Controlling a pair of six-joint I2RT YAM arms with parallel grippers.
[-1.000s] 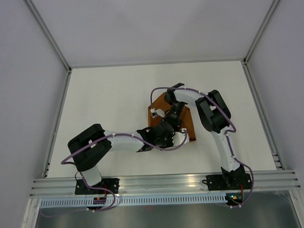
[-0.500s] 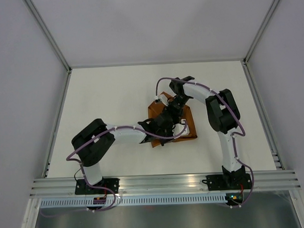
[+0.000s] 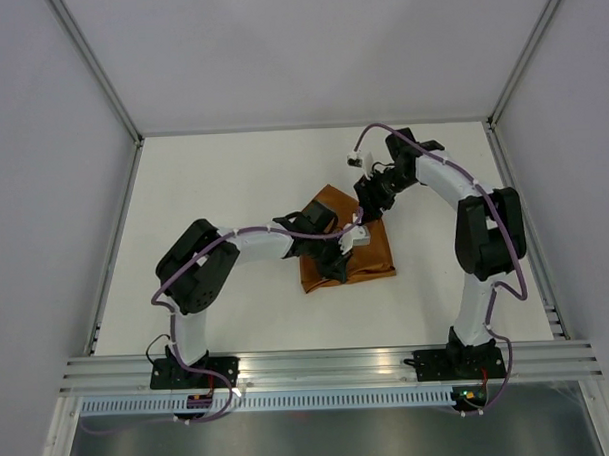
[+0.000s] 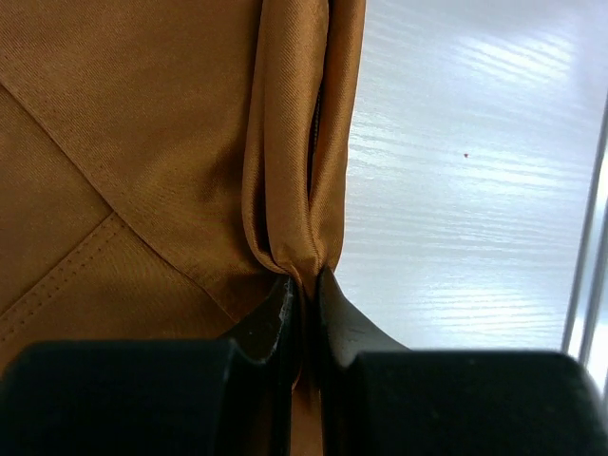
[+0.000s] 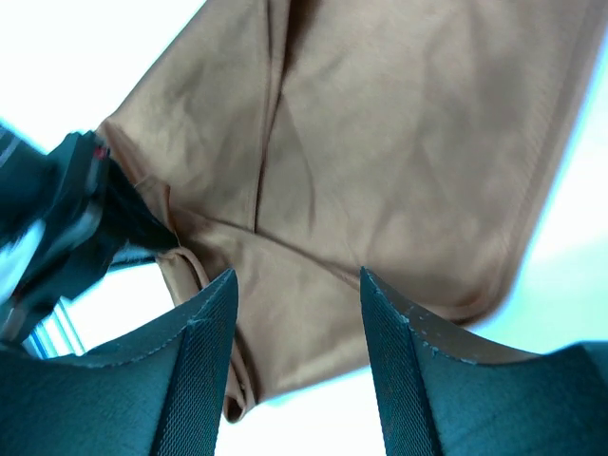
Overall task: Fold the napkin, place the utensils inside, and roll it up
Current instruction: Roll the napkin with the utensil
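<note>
Bench: white surface on which all listed items are being carried

Left tool: is being pressed fully closed on a pinched ridge of the napkin, with the cloth being squeezed between its dark fingers

Napkin: rust-brown cloth, folded, is being seen lying flat just right of the bench's centre, between the two arms. A diagonal hemmed edge is being shown in the left wrist view, beside the gathered ridge, which is being held upright along the cloth's edge next to bare bench

Right tool: is being held with its fingers spread wide over the far part of the napkin, and nothing is being gripped. Its tips are not touching the cloth
</note>
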